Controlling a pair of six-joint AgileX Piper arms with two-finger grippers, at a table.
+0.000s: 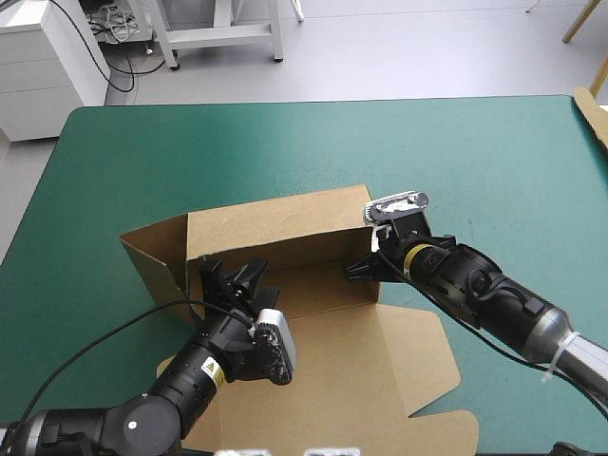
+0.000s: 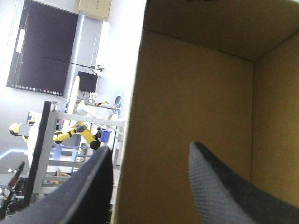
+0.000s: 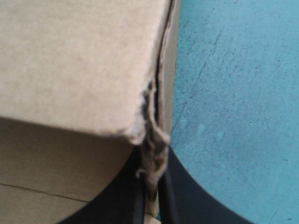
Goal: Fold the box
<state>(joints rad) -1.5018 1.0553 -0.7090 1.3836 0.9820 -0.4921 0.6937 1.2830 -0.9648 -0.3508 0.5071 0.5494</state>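
The brown box (image 1: 285, 220) stands on the teal-green table with its back wall and left side wall raised, and its lid (image 1: 361, 370) lies flat toward the near edge. My left gripper (image 1: 233, 275) is open at the box's left inner corner. In the left wrist view my left gripper (image 2: 150, 147) has its fingers wide apart, with an upright wall of the box (image 2: 196, 93) between and ahead of them. My right gripper (image 1: 366, 268) is at the box's right end. In the right wrist view my right gripper (image 3: 154, 156) is shut on the frayed edge of the box's wall (image 3: 79, 60).
Bare teal-green cover (image 1: 475, 161) stretches behind and to the right of the box, and shows beside the pinched wall (image 3: 233, 93). A strip of more brown board (image 1: 594, 114) pokes in at the table's far right edge.
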